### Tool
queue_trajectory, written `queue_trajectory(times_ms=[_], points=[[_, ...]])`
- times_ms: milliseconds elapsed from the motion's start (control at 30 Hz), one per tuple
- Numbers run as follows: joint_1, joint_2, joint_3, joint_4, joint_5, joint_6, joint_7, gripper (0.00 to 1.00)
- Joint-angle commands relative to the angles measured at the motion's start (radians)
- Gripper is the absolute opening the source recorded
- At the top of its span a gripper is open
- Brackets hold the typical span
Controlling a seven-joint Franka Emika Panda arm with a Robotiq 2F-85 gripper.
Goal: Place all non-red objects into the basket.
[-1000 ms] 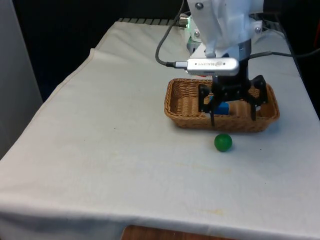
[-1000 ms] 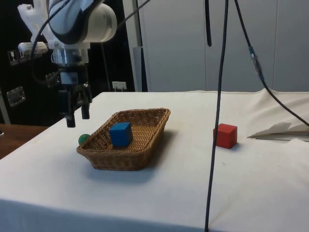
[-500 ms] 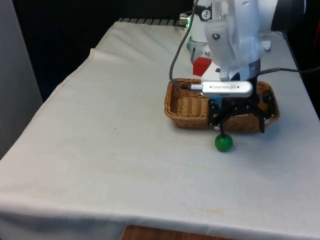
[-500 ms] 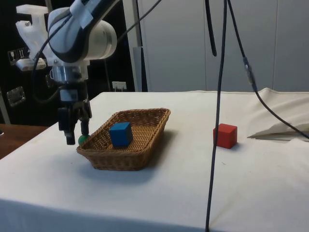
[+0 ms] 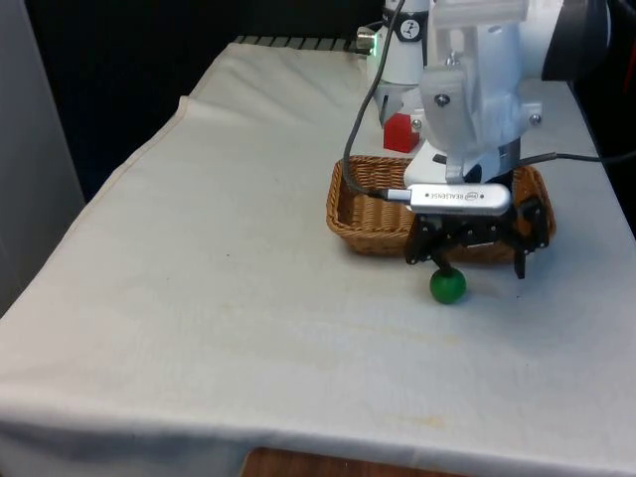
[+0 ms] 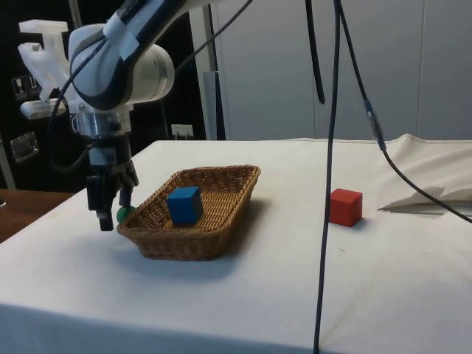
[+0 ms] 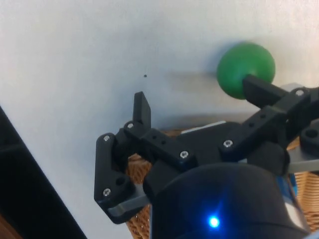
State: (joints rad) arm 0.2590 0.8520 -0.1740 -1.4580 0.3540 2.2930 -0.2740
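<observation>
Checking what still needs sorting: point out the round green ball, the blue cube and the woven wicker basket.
Round green ball (image 5: 447, 286), front view, middle of its visible face.
Blue cube (image 6: 184, 204), side view, centre of its near face.
Woven wicker basket (image 6: 177, 242), side view, near outer wall.

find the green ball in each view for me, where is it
Front view: the green ball lies on the cloth just in front of the wicker basket, under the gripper.
Side view: the ball peeks out beside the basket's far corner, behind the fingers.
Wrist view: the ball sits on the cloth against one finger.
Shared landmark: the basket.
</observation>
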Motion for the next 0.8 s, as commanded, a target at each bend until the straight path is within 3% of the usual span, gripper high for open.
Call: queue_trajectory(times_ms=[0,300,333,433,667,767], points=[[0.002,0.008,-0.004,0.012,-0.008,-0.012,0.004,1.00],[0.006,-0.050,-0.015,-0.006,-0.017,-0.059,0.005,1.00],[0.001,-0.035,-0.011,0.007,-0.013,-0.055,0.000,1.00],[0.008,-0.062,-0.015,-0.006,-0.018,-0.080,0.010,1.00],[0.010,-0.060,-0.009,-0.001,-0.013,-0.087,0.005,1.00],[0.004,-0.039,-0.014,0.031,-0.020,-0.116,0.001,1.00]])
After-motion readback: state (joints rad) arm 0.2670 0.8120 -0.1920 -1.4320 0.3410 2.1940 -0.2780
